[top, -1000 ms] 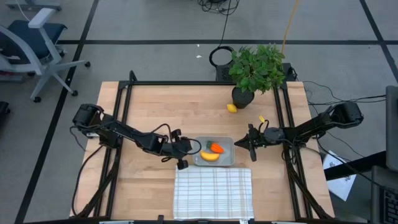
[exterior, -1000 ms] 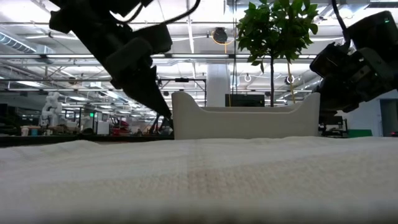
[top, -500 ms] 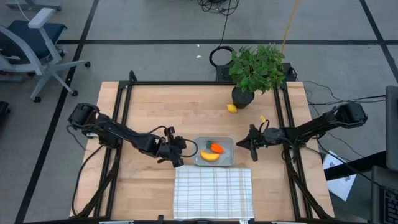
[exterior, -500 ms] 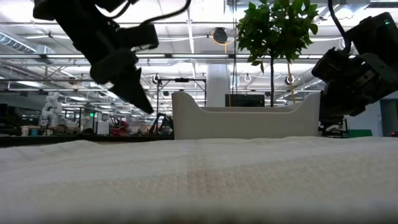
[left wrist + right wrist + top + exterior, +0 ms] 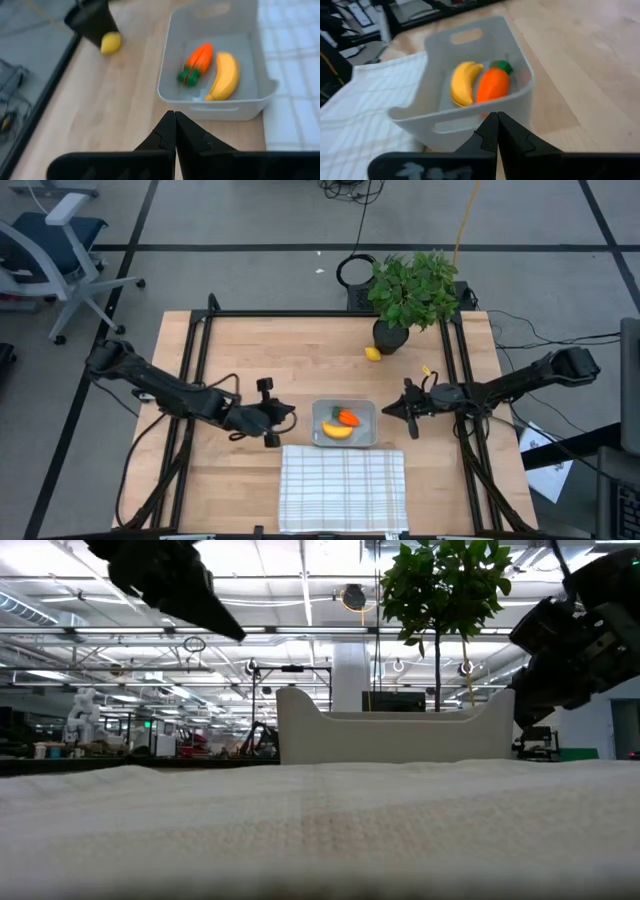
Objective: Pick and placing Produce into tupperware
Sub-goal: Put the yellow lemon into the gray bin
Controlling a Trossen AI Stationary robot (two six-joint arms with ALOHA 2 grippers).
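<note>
The tupperware (image 5: 362,412), a shallow grey tub, stands on its base mid-table at the far edge of a white grid cloth. Inside it lie the orange carrot (image 5: 196,60) and the yellow banana (image 5: 223,76), side by side. The lemon (image 5: 373,354) rests on the wood beside the plant's dark pot. My left gripper (image 5: 288,418) is shut and empty, raised above the table left of the tub (image 5: 215,107). My right gripper (image 5: 386,409) is shut and empty just right of the tub (image 5: 470,117).
A potted green plant (image 5: 412,292) stands at the far right of the table. The white grid cloth (image 5: 343,490) covers the near middle. Bare wood lies left of the tub and across the far half of the table.
My left gripper has drawn back from the tub toward the table's left edge, risen well above the table and rolled about its own axis, staying shut. The tub and the produce have not moved.
</note>
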